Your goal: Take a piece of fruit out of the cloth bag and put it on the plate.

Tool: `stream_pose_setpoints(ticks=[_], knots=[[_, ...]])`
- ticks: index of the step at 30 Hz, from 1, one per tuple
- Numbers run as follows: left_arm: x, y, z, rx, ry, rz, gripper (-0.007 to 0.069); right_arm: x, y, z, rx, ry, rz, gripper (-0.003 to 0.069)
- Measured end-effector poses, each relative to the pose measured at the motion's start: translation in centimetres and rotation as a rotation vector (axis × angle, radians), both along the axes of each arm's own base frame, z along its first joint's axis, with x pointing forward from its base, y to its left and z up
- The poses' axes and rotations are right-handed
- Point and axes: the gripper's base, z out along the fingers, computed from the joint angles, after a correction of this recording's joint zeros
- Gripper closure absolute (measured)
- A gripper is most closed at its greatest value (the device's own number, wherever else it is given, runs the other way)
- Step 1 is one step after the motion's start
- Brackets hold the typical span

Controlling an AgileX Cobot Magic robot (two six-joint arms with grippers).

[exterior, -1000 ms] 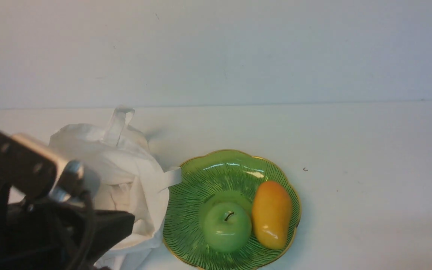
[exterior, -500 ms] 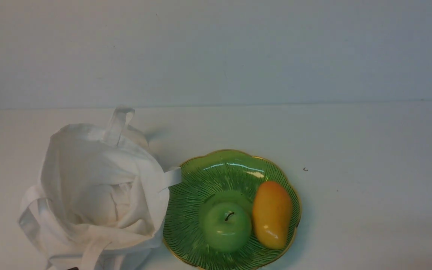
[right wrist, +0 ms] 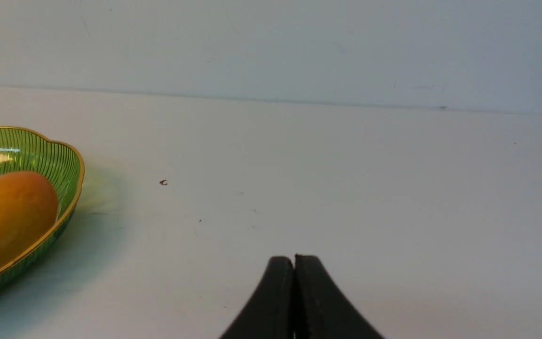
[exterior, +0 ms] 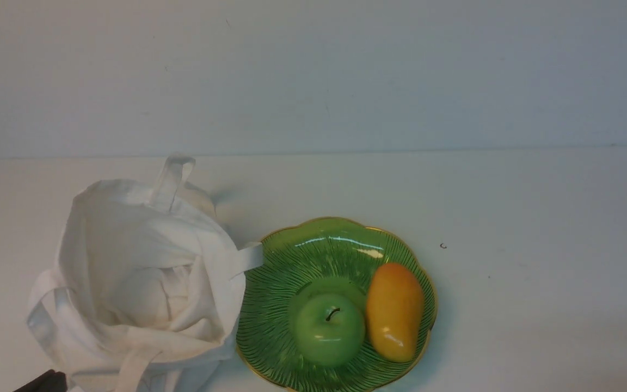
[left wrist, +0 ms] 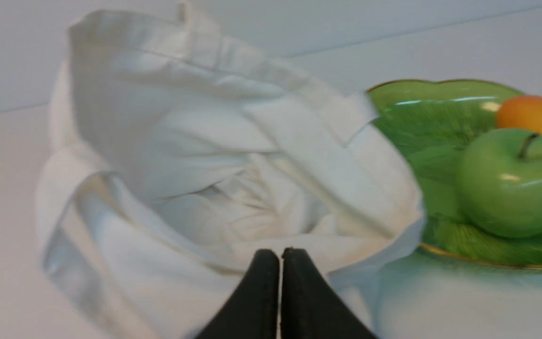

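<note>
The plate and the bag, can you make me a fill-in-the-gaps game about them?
1. The apple is ____ in colour.
2. With the mango beside the apple, the plate holds ____ fruits.
3. In the front view, the cloth bag sits to the ____ of the plate.
4. The left gripper and the right gripper are both ____.
Missing words: green; two; left; shut.

The green ribbed plate [exterior: 319,239] is cropped by the front view's lower edge; the depths of the white cloth bag [exterior: 128,239] are hidden by folds.
</note>
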Motion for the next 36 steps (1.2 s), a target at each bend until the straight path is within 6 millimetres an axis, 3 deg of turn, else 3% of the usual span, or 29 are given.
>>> stream_pose_setpoints(ticks=[7,15,36], knots=[[-0.5,0.9,-0.3,-0.002,-0.050,0.128,0.0632,0.0,0.0,0.0,0.000,0.000,0.000,0.0674],[-0.9,0.9,-1.2,0.011,0.050,0.131,0.0632,0.0,0.0,0.0,0.000,0.000,0.000,0.0674],[-0.9,1.0,-1.3,-0.018,0.056,0.163,0.0632,0.0,0.0,0.0,0.000,0.000,0.000,0.0674]])
